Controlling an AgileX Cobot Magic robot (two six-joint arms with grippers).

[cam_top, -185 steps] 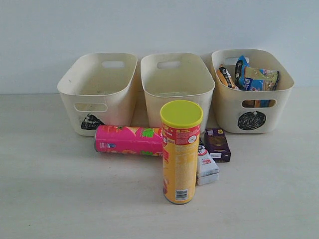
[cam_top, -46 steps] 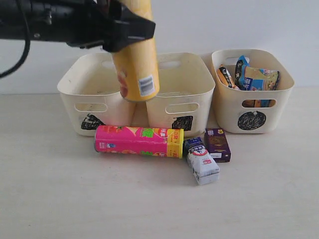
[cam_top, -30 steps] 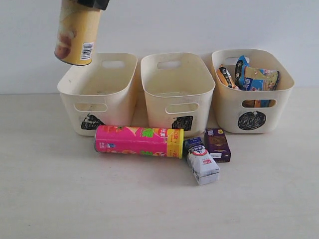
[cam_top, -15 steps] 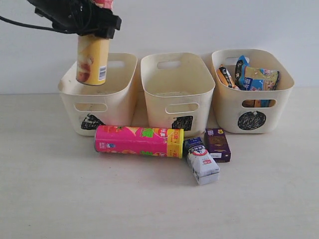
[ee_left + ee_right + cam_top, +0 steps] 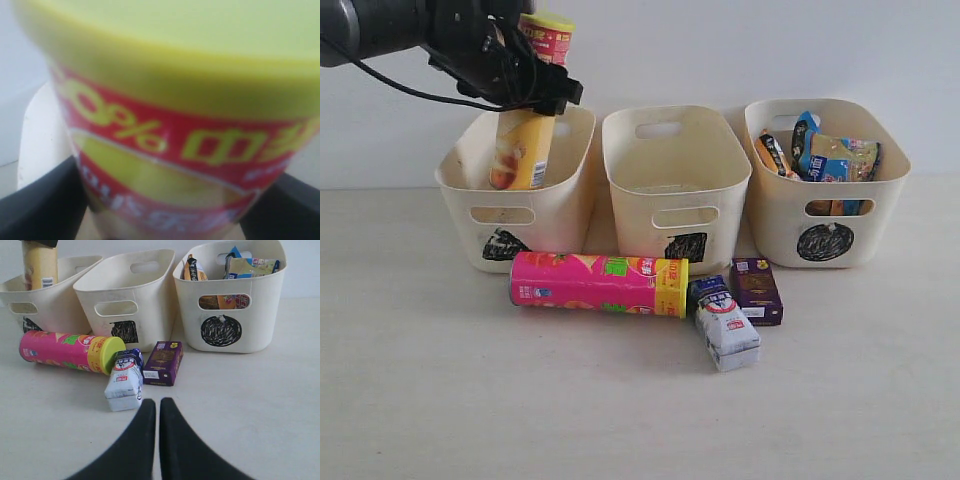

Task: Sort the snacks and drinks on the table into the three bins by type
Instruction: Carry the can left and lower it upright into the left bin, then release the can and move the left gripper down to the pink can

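My left gripper (image 5: 525, 95) is shut on the yellow chip tube (image 5: 520, 150), which hangs tilted with its lower end inside the left bin (image 5: 470, 195). In the left wrist view the tube (image 5: 165, 125) fills the picture between the black fingers (image 5: 40, 200). The pink tube (image 5: 595, 284) lies on its side in front of the bins. Beside it are the white-and-blue carton (image 5: 725, 325) and the purple carton (image 5: 756, 290). My right gripper (image 5: 157, 405) is shut and empty, held well above the table, back from the cartons.
The middle bin (image 5: 675, 200) looks empty inside. The right bin (image 5: 860, 215) holds crinkly snack bags (image 5: 830, 155). A pale wall stands close behind the bins. Bare tabletop stretches in front of the cartons.
The left arm has carried the yellow tube from high above the left bin downward, so its lower end now sits inside that bin. The other items have not moved.
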